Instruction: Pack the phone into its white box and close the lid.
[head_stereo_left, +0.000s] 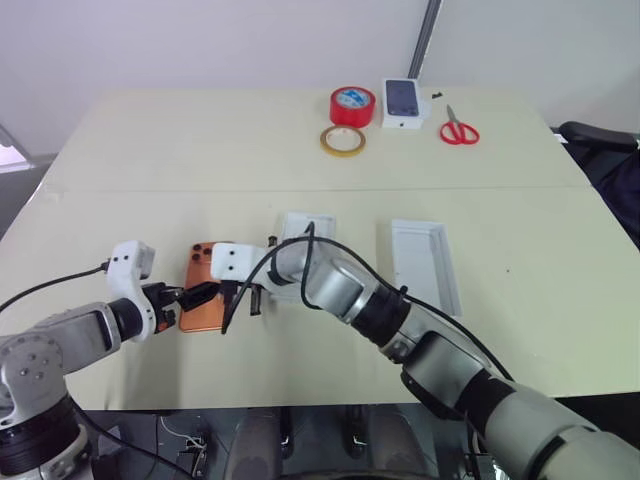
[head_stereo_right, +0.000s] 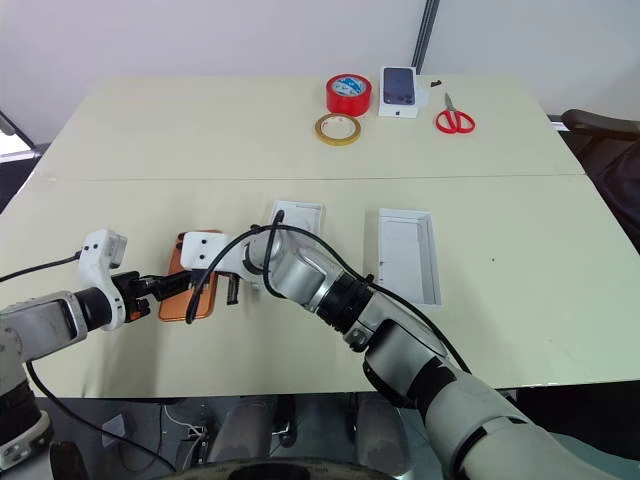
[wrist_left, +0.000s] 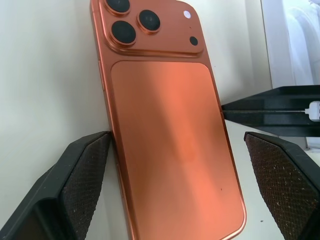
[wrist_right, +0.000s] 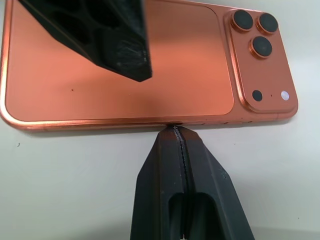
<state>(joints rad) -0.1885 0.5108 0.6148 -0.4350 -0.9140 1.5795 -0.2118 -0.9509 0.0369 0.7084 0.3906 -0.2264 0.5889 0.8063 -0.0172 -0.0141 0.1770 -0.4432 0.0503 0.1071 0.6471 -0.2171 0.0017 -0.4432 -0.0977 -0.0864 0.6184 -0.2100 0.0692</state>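
The copper-orange phone lies back up on the table, its camera block at the far end. My left gripper is open, with one finger on each side of the phone's near end. My right gripper is shut, and its tips press against the phone's long edge. To the right of the phone a white tray, by its look the white box, lies partly hidden under my right arm. The lid lies open side up further right.
At the back of the table are a red tape roll, a yellow tape roll, a small white carton with a phone picture and red scissors. A black cable loops over my right wrist.
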